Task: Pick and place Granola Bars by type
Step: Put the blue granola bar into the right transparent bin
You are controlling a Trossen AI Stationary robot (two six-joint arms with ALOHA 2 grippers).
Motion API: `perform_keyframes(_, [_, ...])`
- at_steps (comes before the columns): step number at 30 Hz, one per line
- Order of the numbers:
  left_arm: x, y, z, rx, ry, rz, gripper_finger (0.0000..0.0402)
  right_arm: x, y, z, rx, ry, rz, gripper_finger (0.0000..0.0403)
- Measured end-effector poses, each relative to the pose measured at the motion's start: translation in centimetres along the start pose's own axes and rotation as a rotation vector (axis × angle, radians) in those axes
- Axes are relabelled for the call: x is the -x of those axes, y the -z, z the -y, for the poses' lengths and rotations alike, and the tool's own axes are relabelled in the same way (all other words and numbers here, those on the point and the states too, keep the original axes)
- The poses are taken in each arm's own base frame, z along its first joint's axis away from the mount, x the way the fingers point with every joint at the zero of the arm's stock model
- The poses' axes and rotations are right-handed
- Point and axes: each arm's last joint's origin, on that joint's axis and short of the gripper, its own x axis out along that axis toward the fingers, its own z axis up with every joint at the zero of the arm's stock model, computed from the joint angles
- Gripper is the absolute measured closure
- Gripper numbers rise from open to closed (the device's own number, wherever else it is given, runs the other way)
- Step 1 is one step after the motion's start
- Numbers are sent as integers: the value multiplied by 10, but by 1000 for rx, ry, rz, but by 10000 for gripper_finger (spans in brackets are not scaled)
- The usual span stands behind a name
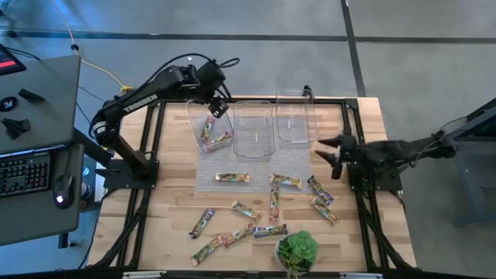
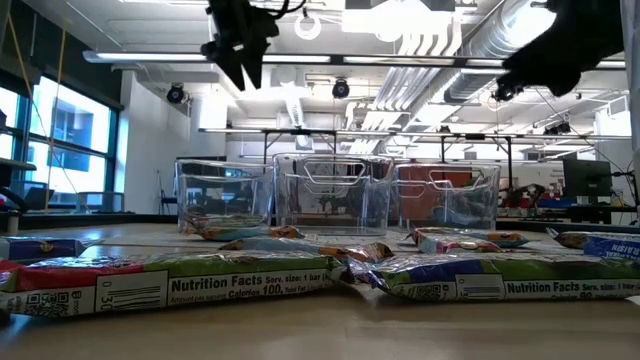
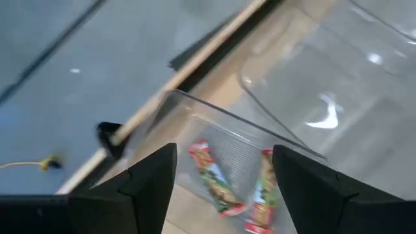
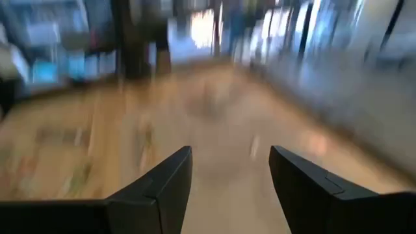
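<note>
Several granola bars (image 1: 246, 211) lie flat and scattered on the near half of the wooden table. Two red-wrapped bars (image 3: 211, 179) lie on the floor of the left of three clear bins (image 1: 209, 124) at the table's far side. My left gripper (image 1: 218, 105) hangs open above that bin with nothing between its fingers (image 3: 156, 182); in the low view it shows high up (image 2: 245, 55). My right gripper (image 1: 332, 153) is open and empty, raised over the table's right part, just on the near side of the right bin (image 1: 297, 118).
The middle bin (image 1: 253, 128) stands between the other two on a grey mat (image 1: 209, 174). A small green potted plant (image 1: 297, 249) stands at the table's near edge. A desk with a keyboard (image 1: 23, 172) and mouse stands off the table's left.
</note>
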Motion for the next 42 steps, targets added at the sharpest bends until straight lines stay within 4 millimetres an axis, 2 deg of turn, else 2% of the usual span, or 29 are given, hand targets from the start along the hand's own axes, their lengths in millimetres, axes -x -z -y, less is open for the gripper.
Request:
perform_keyframes(4, [2, 1, 4, 10, -33, 8, 153, -3, -20, -15, -100, -65, -348, 210])
perform_keyframes(8, [4, 3, 11, -4, -16, 10, 153, -16, -23, -28, -154, 42, -669, 210])
perform_keyframes(11, [6, 5, 16, -3, -9, 11, 153, -36, -10, -37, -149, 126, -840, 210])
perform_keyframes(16, [11, 8, 29, -45, 15, 19, 153, -67, 32, -50, -121, 179, -1056, 210])
perform_keyframes(20, [16, 12, 40, -79, 35, 22, 153, -82, 47, -57, -177, 251, -1111, 210])
perform_keyframes(29, [22, 16, 55, -105, 69, 41, 153, -94, 62, -61, -159, 296, -1172, 210])
perform_keyframes(42, [22, 17, 55, -92, 86, 33, 153, -104, 95, -56, -132, 347, -1226, 210])
